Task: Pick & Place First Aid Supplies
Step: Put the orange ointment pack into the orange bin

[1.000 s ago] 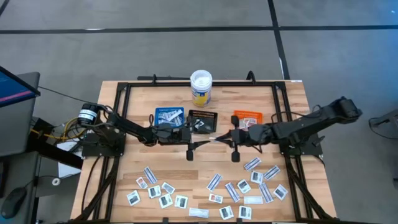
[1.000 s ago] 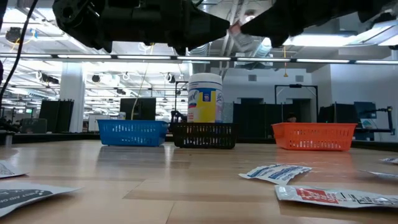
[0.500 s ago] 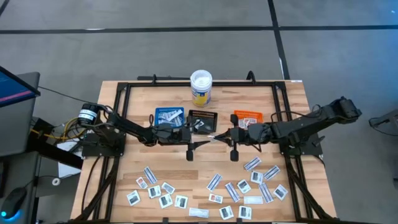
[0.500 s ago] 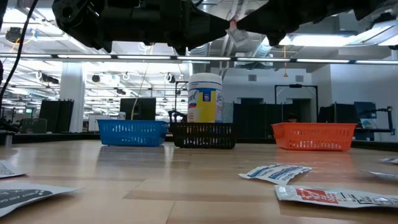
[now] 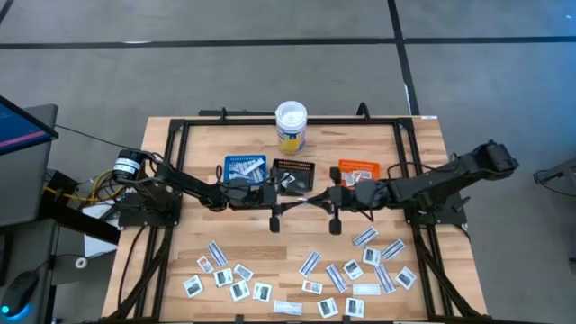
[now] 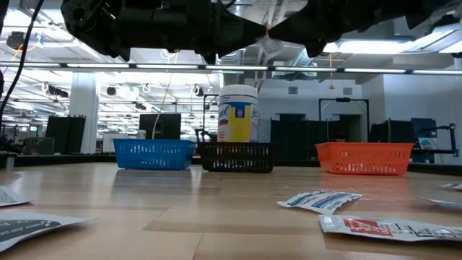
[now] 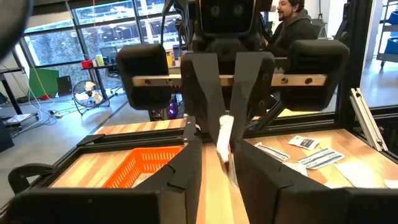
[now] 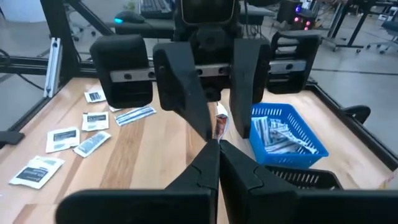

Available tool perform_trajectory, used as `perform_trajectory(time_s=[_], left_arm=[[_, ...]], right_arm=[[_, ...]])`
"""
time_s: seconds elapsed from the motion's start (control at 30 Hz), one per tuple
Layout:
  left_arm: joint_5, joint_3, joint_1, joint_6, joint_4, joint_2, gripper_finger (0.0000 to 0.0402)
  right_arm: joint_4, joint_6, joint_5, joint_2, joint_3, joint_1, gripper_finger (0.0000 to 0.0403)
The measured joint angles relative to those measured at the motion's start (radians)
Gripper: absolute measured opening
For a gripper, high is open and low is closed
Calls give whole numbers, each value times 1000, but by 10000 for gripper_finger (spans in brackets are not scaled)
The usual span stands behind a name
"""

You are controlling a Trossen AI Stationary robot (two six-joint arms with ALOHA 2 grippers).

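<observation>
I see one small white packet [image 7: 224,138] up in the air above the middle of the surface [image 5: 270,247], standing on edge, pinched between the two claws' tips. The other packets [image 5: 225,275] lie flat on the near half in two loose clusters: narrow white-and-blue strips [image 5: 309,263] and squarish white ones [image 5: 262,291] with dark or red marks.

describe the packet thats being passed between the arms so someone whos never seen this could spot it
Find the black tray in the table's far row, between the blue and orange ones. Just in front of it the left gripper and right gripper meet tip to tip. The packet is the only one in the air, pinched between them.
</observation>
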Motion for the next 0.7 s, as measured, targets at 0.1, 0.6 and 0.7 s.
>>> perform_trajectory(time_s=[0.1,0.6,0.7], left_arm=[[0,0,0,1,0,0,75],[-11,-1,0,4,-6,-1,14],[-21,-1,0,4,-11,2,10]], right_arm=[[20,0,0,23,0,-1,0],[8,-16,4,36,2,-2,0],[-25,-5,4,35,3,-3,0]])
